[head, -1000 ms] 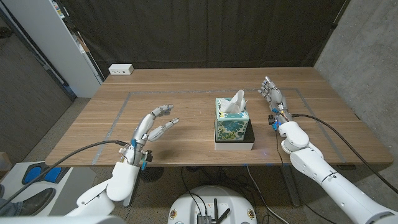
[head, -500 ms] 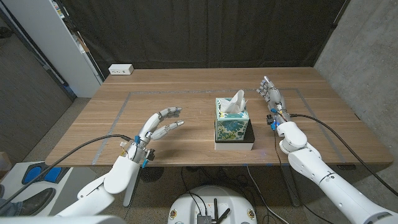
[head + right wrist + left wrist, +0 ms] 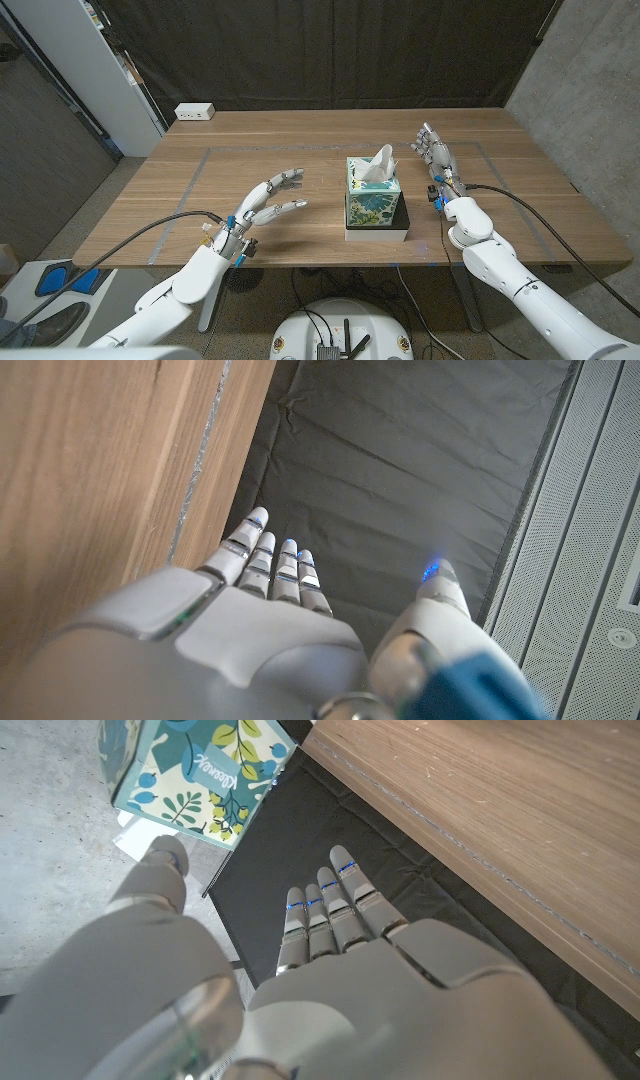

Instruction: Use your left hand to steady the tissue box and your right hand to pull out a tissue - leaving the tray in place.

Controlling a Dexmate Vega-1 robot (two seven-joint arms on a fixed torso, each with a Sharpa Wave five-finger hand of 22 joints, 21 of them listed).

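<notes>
Hands flank the tissue box, neither touching it yet

Left robot hand [image 3: 268, 202] at lower left, fingers wide, aimed to brace the tissue box [image 3: 374, 192] at centre on its tray [image 3: 402, 228]; right robot hand [image 3: 436, 152] spread, empty, beside the tissue [image 3: 379, 163], bench [image 3: 300, 140] beneath.

Bare wood of the table [image 3: 300, 160] is seen between the left hand [image 3: 268, 200] and the tissue box [image 3: 373, 192]; nothing is set in that gap, and the box's left side is unobstructed. The box is seated on a dark tray [image 3: 400, 218] with a white edge, by which its right and near sides are bordered low down. Open tabletop is also left between the box and the right hand [image 3: 436, 152], which is held with fingers apart. The tissue [image 3: 379, 164] standing from the box top is uncovered from above. A white power strip [image 3: 194, 112] is kept well apart at the far left corner.
</notes>
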